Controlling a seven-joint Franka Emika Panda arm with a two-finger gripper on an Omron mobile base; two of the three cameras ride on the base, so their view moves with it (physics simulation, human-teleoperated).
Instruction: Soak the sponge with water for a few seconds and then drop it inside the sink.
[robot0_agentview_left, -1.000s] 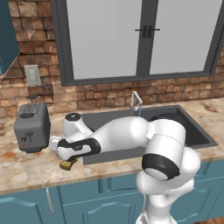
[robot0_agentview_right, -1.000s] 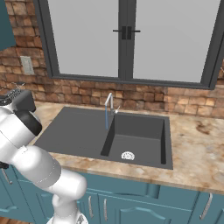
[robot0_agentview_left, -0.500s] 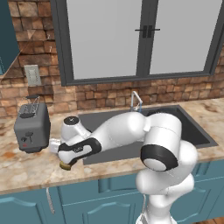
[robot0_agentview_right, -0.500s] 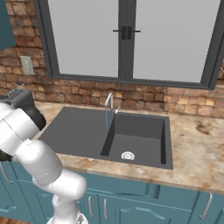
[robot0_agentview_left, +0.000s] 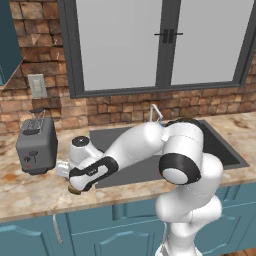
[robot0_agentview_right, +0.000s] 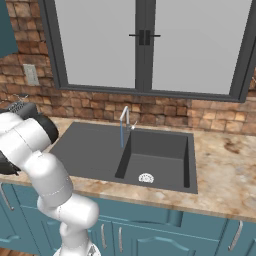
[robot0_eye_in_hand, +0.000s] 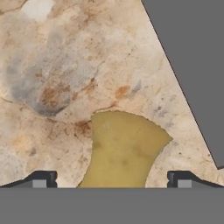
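Mustard-yellow and rounded, the small sponge (robot0_agentview_left: 75, 189) peeks out under the dark gripper (robot0_agentview_left: 76, 186) in the left base view, on the speckled beige stone counter (robot0_agentview_left: 30, 192) just left of the dark grey recessed sink (robot0_agentview_left: 225, 150) and in front of the grey boxy toaster (robot0_agentview_left: 36, 145).

From the right base view, a thin pale-blue stream of water (robot0_agentview_right: 121, 136) falls from the slim silver faucet (robot0_agentview_right: 124, 116).

Along the hand view, the 2 fingertips (robot0_eye_in_hand: 41, 179) stand wide apart, and the sponge lies between them, touching neither.
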